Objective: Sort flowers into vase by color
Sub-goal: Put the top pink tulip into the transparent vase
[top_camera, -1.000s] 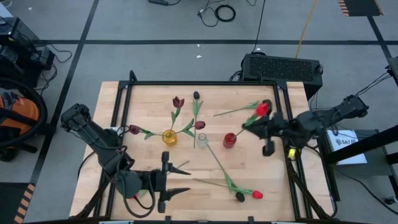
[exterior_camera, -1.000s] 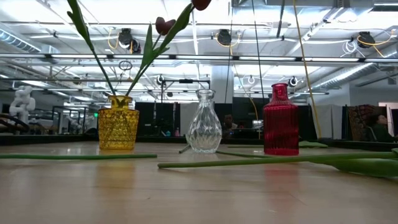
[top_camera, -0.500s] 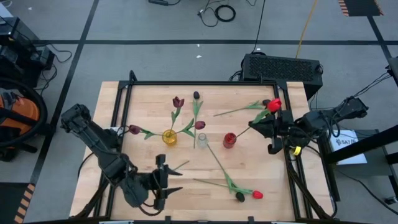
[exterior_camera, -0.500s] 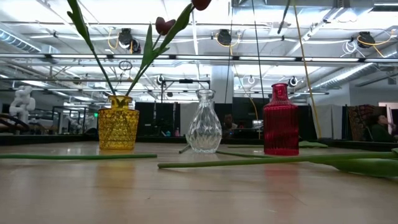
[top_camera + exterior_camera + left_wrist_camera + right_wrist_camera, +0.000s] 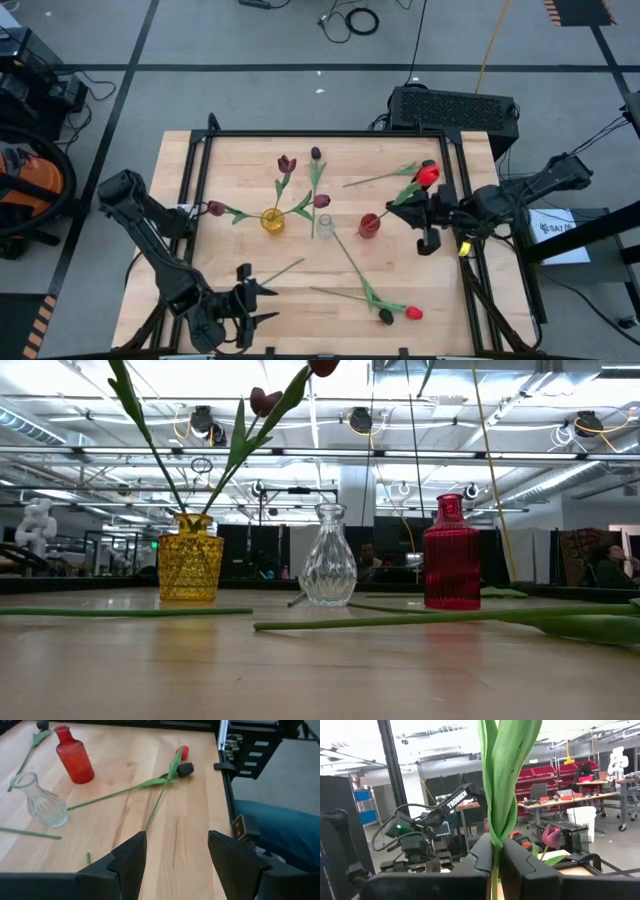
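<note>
I see right gripper [image 5: 402, 203] clamped on stem of red tulip [image 5: 427, 175], stem end well above red vase [image 5: 369, 225]; left gripper [image 5: 262, 303] fingers wide, empty, at table near edge; word TROSSEN readable on distant arm [image 5: 451, 801] in right wrist view

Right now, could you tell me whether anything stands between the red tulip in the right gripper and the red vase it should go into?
Nothing visible does. The right gripper is shut on the red tulip, whose stem slants down toward the mouth of the red vase. The clear vase stands on the red vase's far side, out of the way.
</note>
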`<state>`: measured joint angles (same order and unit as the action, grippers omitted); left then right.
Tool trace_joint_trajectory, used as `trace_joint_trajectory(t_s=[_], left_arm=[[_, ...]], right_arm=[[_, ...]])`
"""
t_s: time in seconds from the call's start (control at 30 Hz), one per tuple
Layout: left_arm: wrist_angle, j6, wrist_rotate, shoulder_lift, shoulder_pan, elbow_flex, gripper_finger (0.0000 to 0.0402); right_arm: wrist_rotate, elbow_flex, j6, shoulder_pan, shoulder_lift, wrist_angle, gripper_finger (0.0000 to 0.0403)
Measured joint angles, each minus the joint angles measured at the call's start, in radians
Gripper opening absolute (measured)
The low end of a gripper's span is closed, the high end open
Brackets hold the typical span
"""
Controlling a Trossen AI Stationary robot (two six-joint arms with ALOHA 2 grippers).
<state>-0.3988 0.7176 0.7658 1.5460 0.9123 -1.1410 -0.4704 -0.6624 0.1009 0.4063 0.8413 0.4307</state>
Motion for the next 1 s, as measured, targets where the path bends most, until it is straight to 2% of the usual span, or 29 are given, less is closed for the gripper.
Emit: trace_joint_trajectory(t_s=[0.27,0.47,0.67,0.8,1.0], left_arm=[[0.042,-0.031,0.012,0.075,-0.001,0.003,0.0219],[0.13,-0.184,0.032,0.103,-0.021,0.003,0.0219],[0.29,-0.379,0.029,0.103,-0.09,0.003,0.0219],[0.327,-0.419,0.004,0.103,-0.138,0.003,0.0219],[0.347,-0.47,-0.012,0.103,-0.188,-0.017,0.0219]], right_arm=[[0.0,0.0,0.054,-0.064,0.085,0.021,0.0009],[0.0,0.0,0.088,-0.125,0.099,0.024,0.0009],[0.004,0.0,0.183,-0.17,0.196,0.045,0.0009],[0.008,0.0,0.214,-0.187,0.253,0.109,0.001],[0.085,0.0,0.229,-0.202,0.264,0.135,0.001]])
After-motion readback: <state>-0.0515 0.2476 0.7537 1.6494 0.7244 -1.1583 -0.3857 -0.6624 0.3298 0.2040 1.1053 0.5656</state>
